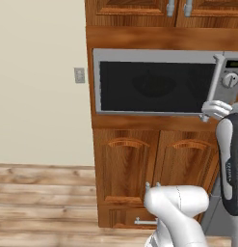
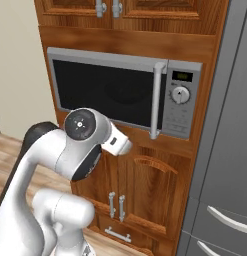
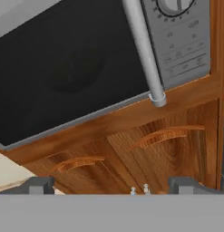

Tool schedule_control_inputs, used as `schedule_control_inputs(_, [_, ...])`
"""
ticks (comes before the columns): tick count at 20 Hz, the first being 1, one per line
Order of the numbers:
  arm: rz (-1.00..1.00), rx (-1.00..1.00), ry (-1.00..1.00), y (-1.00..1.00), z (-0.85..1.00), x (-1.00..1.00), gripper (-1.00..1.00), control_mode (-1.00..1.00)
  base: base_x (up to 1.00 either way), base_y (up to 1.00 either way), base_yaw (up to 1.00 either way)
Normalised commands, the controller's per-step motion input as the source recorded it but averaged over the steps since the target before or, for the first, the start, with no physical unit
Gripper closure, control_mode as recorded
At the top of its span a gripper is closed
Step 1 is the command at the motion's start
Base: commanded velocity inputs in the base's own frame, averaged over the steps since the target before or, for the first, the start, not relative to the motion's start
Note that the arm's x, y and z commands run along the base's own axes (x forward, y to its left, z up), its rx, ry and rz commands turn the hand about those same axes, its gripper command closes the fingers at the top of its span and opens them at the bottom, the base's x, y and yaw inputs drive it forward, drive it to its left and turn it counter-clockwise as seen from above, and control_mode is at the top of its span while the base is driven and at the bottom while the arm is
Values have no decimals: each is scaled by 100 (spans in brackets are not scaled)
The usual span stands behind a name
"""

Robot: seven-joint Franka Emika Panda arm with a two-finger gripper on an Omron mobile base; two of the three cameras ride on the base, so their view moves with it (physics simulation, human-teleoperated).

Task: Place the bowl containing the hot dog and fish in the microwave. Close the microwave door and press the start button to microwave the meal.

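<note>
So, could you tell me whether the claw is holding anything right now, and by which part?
Nothing is held. The claw is open, its fingertips apart and empty, facing the closed microwave door below its handle.

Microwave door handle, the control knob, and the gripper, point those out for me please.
Microwave door handle (image 2: 156, 100): right base view, middle of the vertical grey bar.
Control knob (image 2: 180, 94): right base view, centre of the round dial on the side panel.
Gripper (image 3: 112, 186): hand view, midway between the two finger tips, jaws wide open.
</note>
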Motion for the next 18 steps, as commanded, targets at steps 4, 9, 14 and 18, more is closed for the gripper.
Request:
schedule_control_inputs(4, [-4, 13, -10, -20, -20, -22, -100, -100, 0, 0, 0])
schedule_control_inputs(9, [0, 6, -9, -8, -8, -13, 100, -100, 0, 0, 0])
schedule_control_inputs(14, [-2, 7, -9, -14, -2, -7, 100, -100, 0, 0, 0])
schedule_control_inputs(18, [-11, 11, -1, -36, 0, 0, 100, -100, 0, 0, 0])
